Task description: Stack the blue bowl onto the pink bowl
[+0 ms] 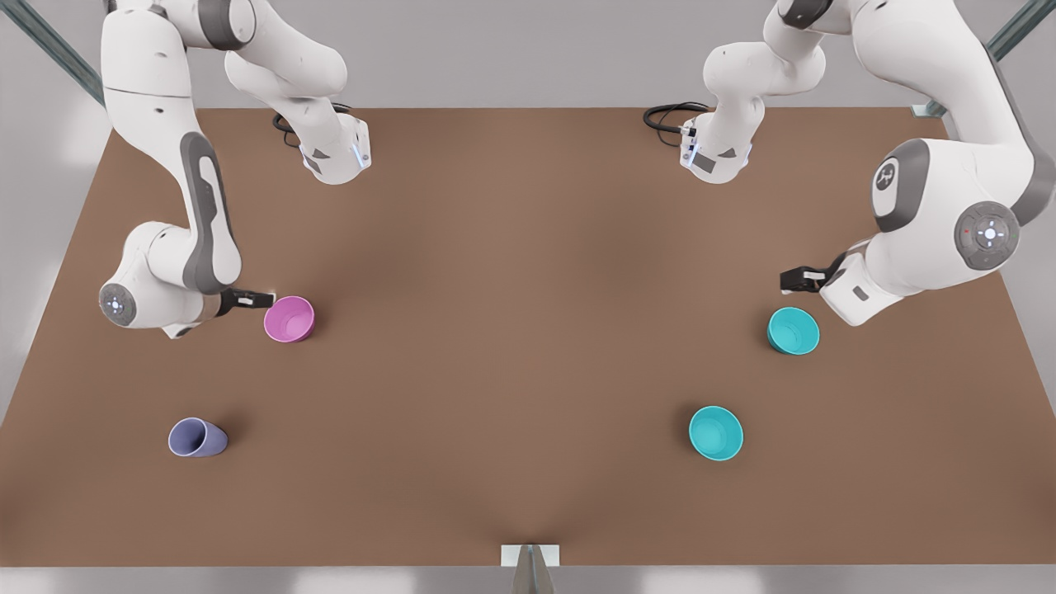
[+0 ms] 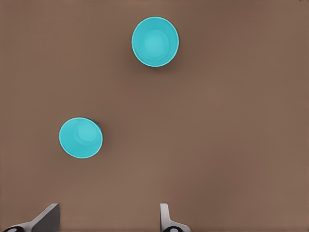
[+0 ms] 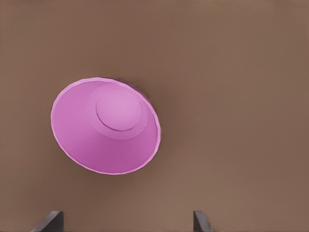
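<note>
While both open, empty hands hover, nothing is grasped: left hand (image 1: pixel 794 280) must descend onto the small turquoise plastic bowl (image 1: pixel 794 331); right hand (image 1: pixel 252 299) waits beside the magenta-pink plastic bowl (image 1: pixel 289 319) on the brown counter (image 1: pixel 511 330)

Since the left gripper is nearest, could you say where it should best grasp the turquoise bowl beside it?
Pinch the rim of the blue bowl from above, one finger inside, one outside: it sits upright, mouth open, walls thin. The left gripper is open nearby.
</note>
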### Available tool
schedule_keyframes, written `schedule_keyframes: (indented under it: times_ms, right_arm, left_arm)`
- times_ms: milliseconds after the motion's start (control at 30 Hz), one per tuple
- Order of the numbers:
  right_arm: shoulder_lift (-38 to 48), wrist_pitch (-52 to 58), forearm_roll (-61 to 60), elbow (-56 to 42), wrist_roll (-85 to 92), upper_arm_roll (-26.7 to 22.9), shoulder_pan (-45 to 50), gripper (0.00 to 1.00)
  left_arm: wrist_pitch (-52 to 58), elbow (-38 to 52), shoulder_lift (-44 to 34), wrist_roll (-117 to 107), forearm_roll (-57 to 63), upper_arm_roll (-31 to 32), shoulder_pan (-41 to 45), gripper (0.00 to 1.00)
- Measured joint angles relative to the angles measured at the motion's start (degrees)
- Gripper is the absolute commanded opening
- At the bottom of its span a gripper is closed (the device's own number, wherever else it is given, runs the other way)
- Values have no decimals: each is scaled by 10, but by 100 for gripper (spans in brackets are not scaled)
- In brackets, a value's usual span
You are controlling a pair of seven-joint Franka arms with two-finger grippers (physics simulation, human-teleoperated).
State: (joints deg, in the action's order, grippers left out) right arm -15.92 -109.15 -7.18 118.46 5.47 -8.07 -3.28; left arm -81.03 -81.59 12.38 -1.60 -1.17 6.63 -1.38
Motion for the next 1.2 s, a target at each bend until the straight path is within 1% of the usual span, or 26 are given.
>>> schedule_keyframes:
  times_ms: [100, 233, 600, 633, 667, 733, 800, 833, 933, 1067, 1133, 1200]
  right_arm:
    - [-12, -46, -12, 6, 0, 0, -3, 100]
    - [-13, -80, -19, 28, 1, 0, -8, 100]
    - [-82, -118, -72, 27, 9, 4, -17, 100]
    - [-85, -119, -77, 27, 10, 5, -17, 98]
    - [-89, -121, -80, 27, 10, 5, -16, 92]
    - [-94, -122, -85, 28, 12, 6, -16, 60]
    - [-97, -123, -91, 28, 16, 7, -15, 33]
    - [-99, -123, -98, 28, 20, 7, -15, 21]
    - [-100, -117, -102, 18, 28, 8, -15, 21]
    - [-98, -58, -118, -50, 30, 9, -5, 21]
    - [-94, -13, -141, -90, 23, 9, 34, 21]
    - [-92, 21, -187, -121, 2, 9, 117, 21]
  left_arm:
    - [-6, 0, 2, 0, 0, 0, -1, 100]
    - [-10, -1, 2, -1, 0, 0, -2, 100]
    - [-13, -1, 3, -1, 0, 0, -3, 100]
    - [-13, -1, 3, -1, 0, 0, -3, 100]
    - [-13, -1, 3, -1, 0, 0, -3, 100]
    - [-14, -1, 3, -1, 0, 0, -4, 100]
    - [-14, -1, 3, -1, 0, 0, -4, 100]
    - [-14, -1, 3, -1, 0, 0, -4, 100]
    - [-14, -1, 3, -1, 0, 0, -4, 100]
    - [-14, -1, 3, -1, 0, 0, -4, 100]
    - [-14, -1, 3, -1, 0, 0, -4, 100]
    - [-14, -1, 3, -1, 0, 0, -4, 100]
